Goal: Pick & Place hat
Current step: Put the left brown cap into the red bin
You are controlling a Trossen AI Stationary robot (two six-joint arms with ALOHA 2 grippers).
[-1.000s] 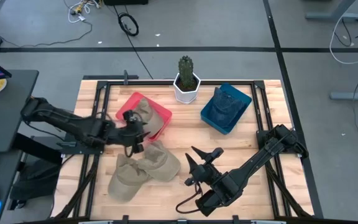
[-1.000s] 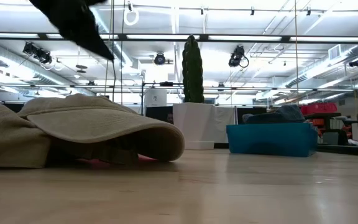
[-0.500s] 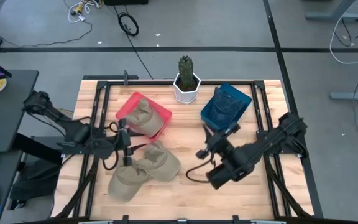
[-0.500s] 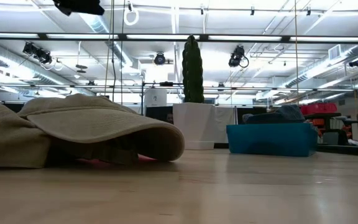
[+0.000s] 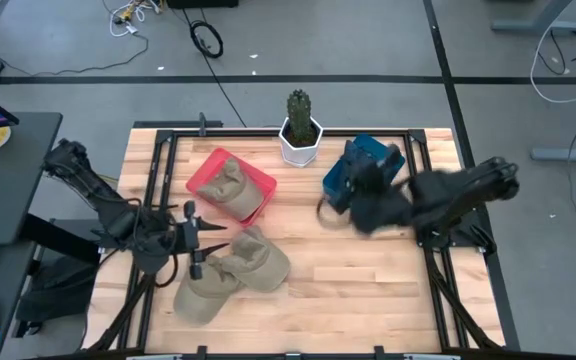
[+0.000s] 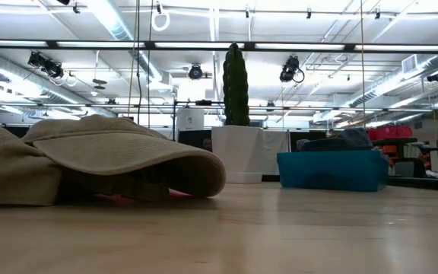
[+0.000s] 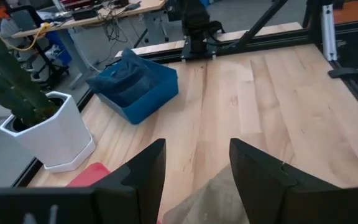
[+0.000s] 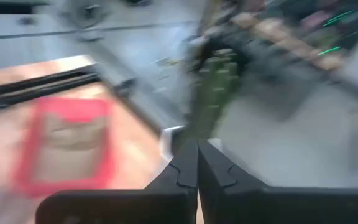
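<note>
Two tan hats (image 5: 233, 268) lie overlapping on the wooden table near its front left, and they fill the left of the low view (image 6: 105, 156). Another tan hat (image 5: 230, 183) rests inside the red bin (image 5: 258, 185). My left gripper (image 5: 204, 240) is open just left of the loose tan hats. In its wrist view its fingers (image 7: 194, 168) stand apart with a tan hat (image 7: 210, 199) below them. My right gripper (image 5: 353, 200) is blurred beside the blue bin (image 5: 363, 172), which holds a dark blue hat. In its own wrist view it is shut (image 8: 197, 165) on nothing.
A cactus in a white pot (image 5: 300, 135) stands at the far middle edge between the two bins. Black frame rails (image 5: 158, 170) run along the table's sides. Bare wood (image 5: 358, 290) spreads across the near right half of the table.
My left gripper has drawn back from the red bin toward the table's near left, and the tan hat stays in the bin. My right arm has swung quickly from the near middle of the table toward the far right, up beside the blue bin.
</note>
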